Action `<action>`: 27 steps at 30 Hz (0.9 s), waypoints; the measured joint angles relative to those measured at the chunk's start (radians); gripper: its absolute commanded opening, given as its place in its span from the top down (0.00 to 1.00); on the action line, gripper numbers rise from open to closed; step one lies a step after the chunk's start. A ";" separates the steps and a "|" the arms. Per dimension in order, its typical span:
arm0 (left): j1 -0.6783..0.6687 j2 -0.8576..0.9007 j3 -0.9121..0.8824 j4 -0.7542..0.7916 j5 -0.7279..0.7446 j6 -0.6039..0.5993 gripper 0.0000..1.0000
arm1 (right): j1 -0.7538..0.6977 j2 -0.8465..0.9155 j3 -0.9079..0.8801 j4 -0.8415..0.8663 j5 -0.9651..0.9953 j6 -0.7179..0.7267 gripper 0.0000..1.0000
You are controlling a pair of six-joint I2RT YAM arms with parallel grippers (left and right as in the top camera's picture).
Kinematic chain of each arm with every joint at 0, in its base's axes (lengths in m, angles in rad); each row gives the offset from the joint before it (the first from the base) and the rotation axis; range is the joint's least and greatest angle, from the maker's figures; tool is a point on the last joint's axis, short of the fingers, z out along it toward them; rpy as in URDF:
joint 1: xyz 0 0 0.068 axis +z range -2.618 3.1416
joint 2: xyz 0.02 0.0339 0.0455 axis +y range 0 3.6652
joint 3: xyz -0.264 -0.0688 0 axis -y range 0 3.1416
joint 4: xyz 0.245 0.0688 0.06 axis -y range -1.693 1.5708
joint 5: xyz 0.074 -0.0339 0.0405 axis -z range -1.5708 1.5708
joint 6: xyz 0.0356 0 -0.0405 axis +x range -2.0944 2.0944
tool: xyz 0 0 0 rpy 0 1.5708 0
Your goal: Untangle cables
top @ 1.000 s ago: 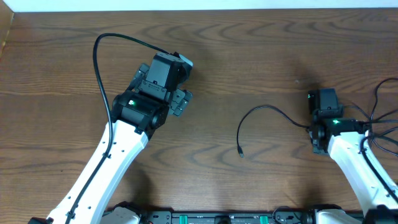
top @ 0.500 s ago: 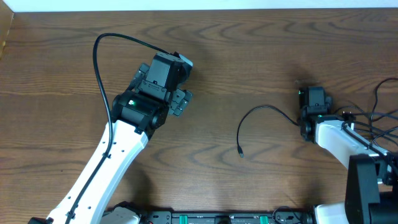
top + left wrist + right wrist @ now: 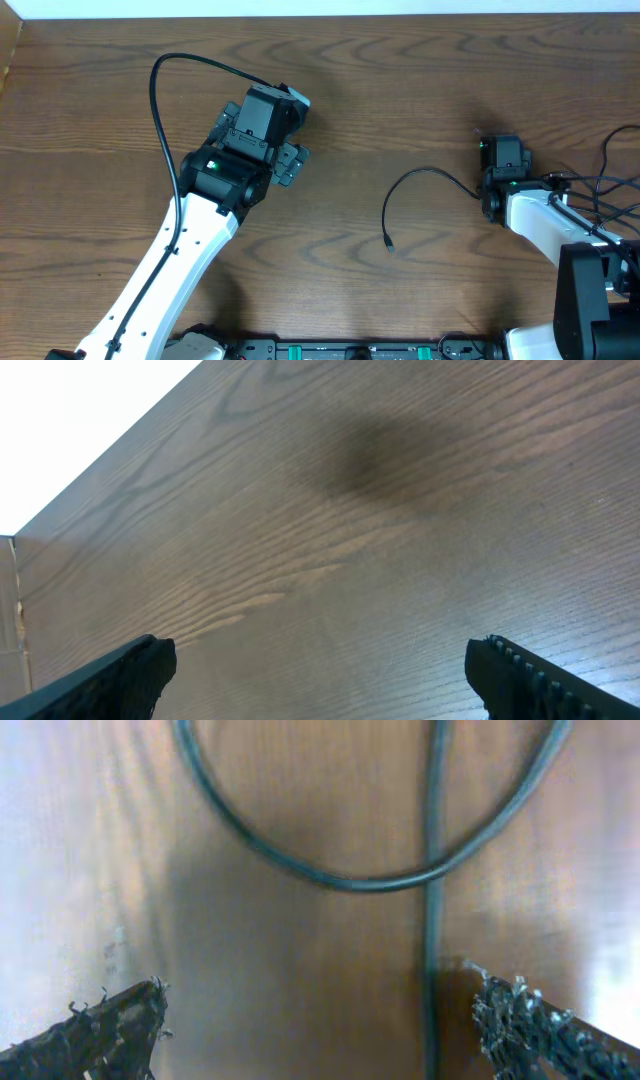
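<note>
R gripper (image 3: 320, 998) jaws spread wide, close above black cable (image 3: 345, 882): loop ahead of tips, straight strand between jaws, nearer one finger. L gripper (image 3: 320, 652) jaws spread over wood table (image 3: 400, 560), well apart from cable.

black cable (image 3: 420, 172); dark brown table (image 3: 400, 80) with streaky lighter wood grain

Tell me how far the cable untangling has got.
Done: one black cable trails out across the table, plug end free. In hand: nothing gripped; the right gripper hovers, jaws open, over a crossed loop; the left gripper is open above bare wood. Left: the strands bunched at the right edge.
</note>
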 measured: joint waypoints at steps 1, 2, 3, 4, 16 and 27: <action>0.000 0.000 0.000 0.000 0.000 0.000 0.02 | -0.002 0.000 0.000 -0.022 0.014 0.005 0.01; 0.000 0.000 0.000 0.000 0.000 0.000 0.02 | -0.004 0.000 0.000 -0.038 0.026 0.007 0.01; 0.000 0.000 0.000 0.000 0.000 0.000 0.02 | -0.008 0.001 0.000 -0.051 0.038 0.010 0.01; 0.000 0.000 0.000 0.000 0.000 0.000 0.02 | -0.014 0.003 -0.001 -0.061 0.051 0.011 0.01; 0.000 0.000 0.000 0.000 0.000 0.000 0.02 | -0.121 0.016 -0.009 -0.087 0.064 0.032 0.28; 0.000 0.000 0.000 0.000 0.000 0.000 0.02 | -0.156 0.016 -0.006 -0.087 0.072 0.041 0.24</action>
